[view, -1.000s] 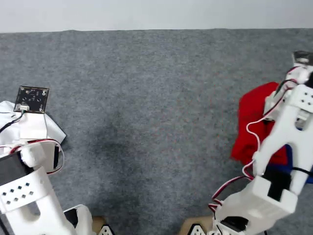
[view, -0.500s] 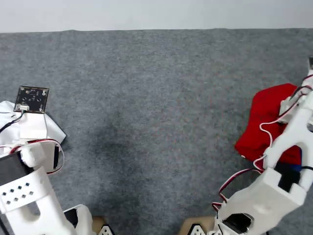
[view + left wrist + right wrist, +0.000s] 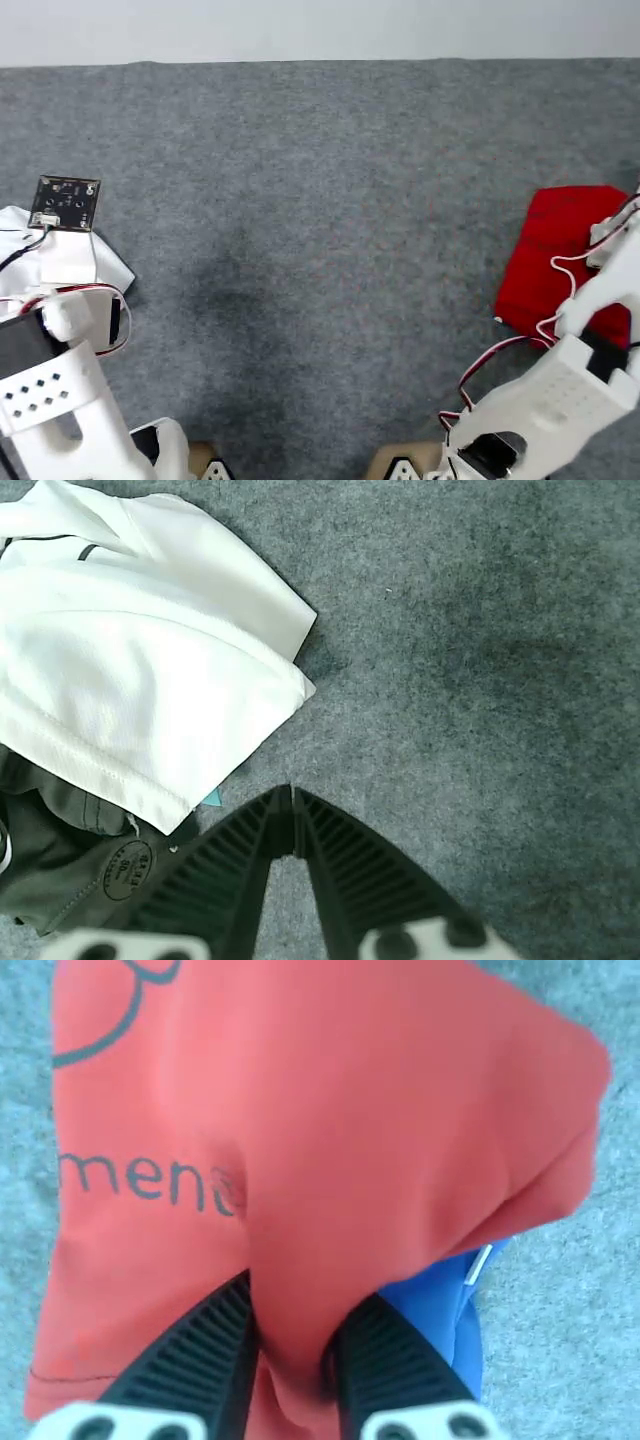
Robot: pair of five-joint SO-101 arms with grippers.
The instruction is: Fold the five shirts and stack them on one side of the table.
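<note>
Grey carpeted table (image 3: 330, 180) spans the high view up to a pale wall at its far edge. Right arm (image 3: 560, 390) stands at the near right corner and extends over the right margin of the table; left arm (image 3: 50, 400) occupies the near left corner. Red shirt (image 3: 560, 250) lies bunched at the right edge of the table, partly under the right arm, with dark printed lettering on its upper face as seen in the right wrist view. White shirt (image 3: 130, 650) lies at the left edge of the table, loosely folded, one corner pointing toward the middle of the carpet. Dark garment (image 3: 50, 860) lies beneath the white shirt and shows past its hem. Blue shirt (image 3: 440, 1300) lies beneath the red shirt, one corner exposed beside the right gripper. Right gripper (image 3: 300, 1300): jaws clamped on a raised fold of the red shirt, fabric pinched between both fingers. Left gripper (image 3: 293, 825): jaws closed together, nothing between them, over bare carpet just beside the white shirt's corner. Small black circuit board (image 3: 67, 203), cable attached, is the left arm's wrist camera, mounted above the white shirt. Teal scrap (image 3: 212, 798) shows at the white shirt's hem
</note>
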